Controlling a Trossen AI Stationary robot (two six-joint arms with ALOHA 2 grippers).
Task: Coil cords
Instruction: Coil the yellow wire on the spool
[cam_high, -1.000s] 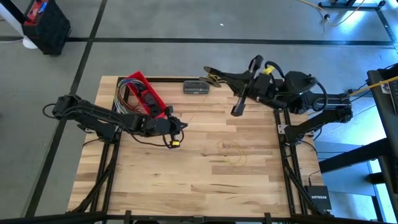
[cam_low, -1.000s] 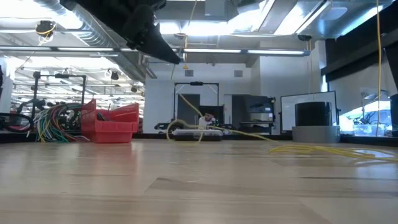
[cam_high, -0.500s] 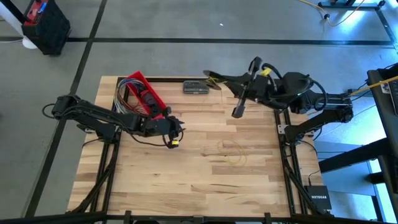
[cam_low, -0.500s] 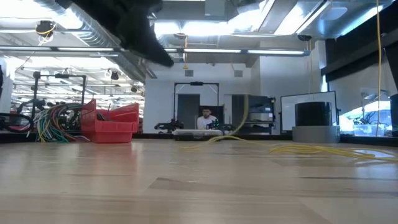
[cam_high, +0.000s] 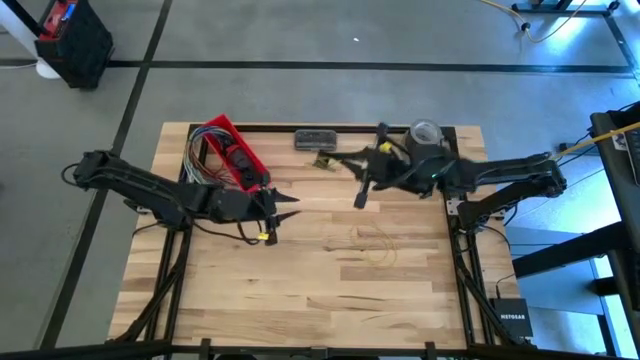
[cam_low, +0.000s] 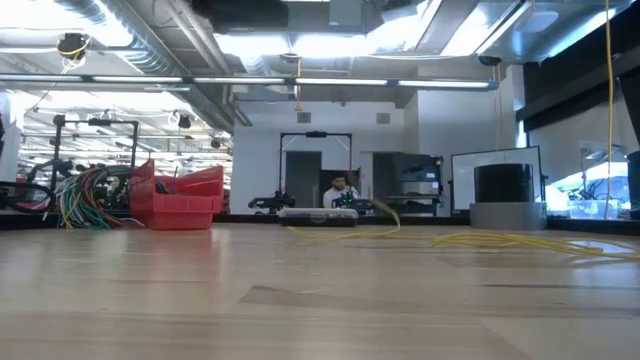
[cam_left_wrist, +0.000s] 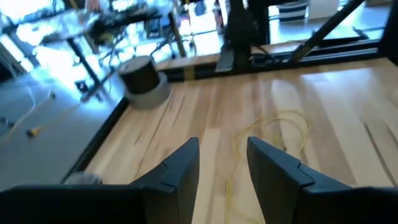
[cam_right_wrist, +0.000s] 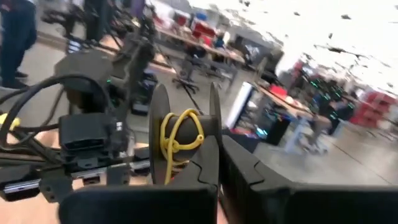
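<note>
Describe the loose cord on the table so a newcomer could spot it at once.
Start at the light wood table and look right of its middle, in front of the left gripper and below the right gripper. There the cord lies in faint, loose loops. It is thin and pale yellow, unlike the multicoloured wires by the red bin.

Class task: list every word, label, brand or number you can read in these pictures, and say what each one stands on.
"NETGEAR": on the small black box on the floor beside the table's right edge, high view.
No other text is readable; any marks on the red bin are too small.
</note>
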